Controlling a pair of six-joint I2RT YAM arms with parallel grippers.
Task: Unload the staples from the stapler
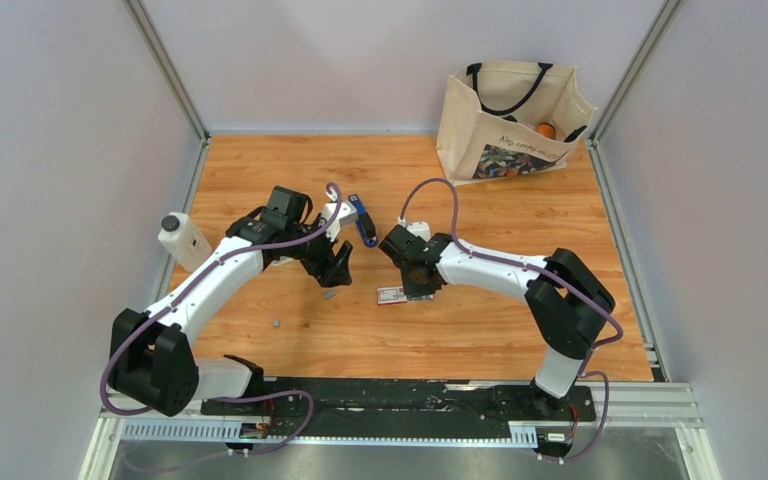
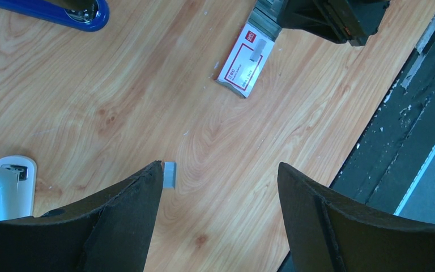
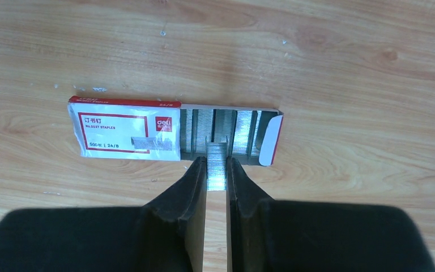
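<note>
Right end effector (image 3: 217,164) is down low at the red-and-white carton (image 3: 124,133), tray slid out to the side, and its two fingers are pressed in tight on a strip of staples (image 3: 217,150), pinching it right at the tray's near edge. Over on the other side, the left end effector (image 2: 220,165) hangs above the counter (image 1: 480,330) with its fingers spread wide and nothing between them. A loose staple strip (image 2: 170,174) lies flat on the wood just beside one of its fingertips. A second grey bit (image 1: 277,323) sits nearer the arm bases. The stapler (image 1: 363,220), blue with a black top, rests on the counter between the two wrists, just beyond them, untouched by either one. Tote bag (image 1: 505,120) stands at the far right corner
</note>
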